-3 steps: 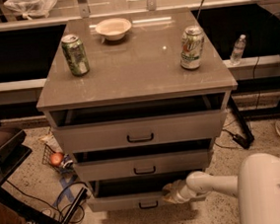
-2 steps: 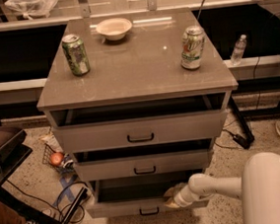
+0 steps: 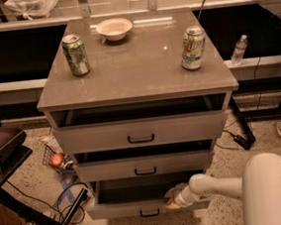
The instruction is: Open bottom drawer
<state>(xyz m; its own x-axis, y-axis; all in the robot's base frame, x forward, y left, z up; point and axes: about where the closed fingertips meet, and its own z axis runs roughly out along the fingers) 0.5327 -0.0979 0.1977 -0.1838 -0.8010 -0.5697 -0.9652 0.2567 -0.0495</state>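
The grey cabinet has three drawers, all pulled out a little. The bottom drawer is the lowest, with a small dark bar handle, and stands out farther than the two above, showing its dark inside. My gripper reaches in from the lower right on a white arm and sits at the top edge of the bottom drawer's front, just right of the handle. Its fingertips are slightly open against the drawer.
Two green cans and a white bowl stand on the cabinet top. The middle drawer and top drawer overhang. Cables and clutter lie on the floor left; a bottle stands at the right.
The bottom drawer has slid farther out toward the camera, and my gripper has moved with its front edge.
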